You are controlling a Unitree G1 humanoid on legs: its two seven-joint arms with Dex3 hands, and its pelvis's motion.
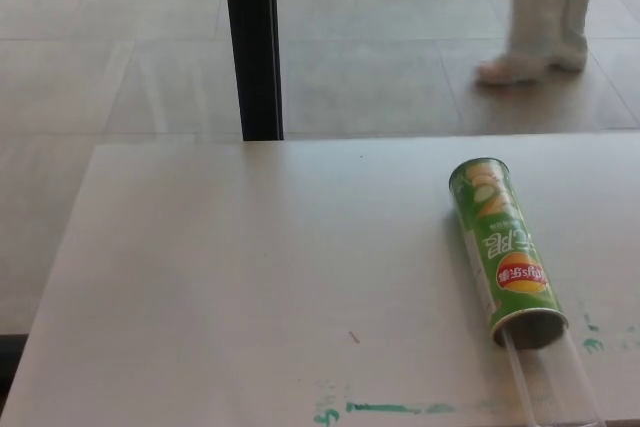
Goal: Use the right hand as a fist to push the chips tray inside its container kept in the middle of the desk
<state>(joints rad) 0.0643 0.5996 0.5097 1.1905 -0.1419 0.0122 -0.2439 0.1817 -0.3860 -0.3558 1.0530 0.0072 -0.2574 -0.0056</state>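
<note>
Desk (220, 277), pale, with green marker smears (390, 408) along its near edge; dark post (252, 42) behind it. Right of centre lies the green chips can (503, 252), on its side, long axis running from far to near, open mouth nearest the camera. Clear chips tray (555, 377) protrudes from that mouth toward the near edge. A person's legs (545, 12) stand far right on the floor. Neither hand shows, so fingers' state and the can's bearing from them cannot be told; judged by side, the right arm is nearer.
</note>
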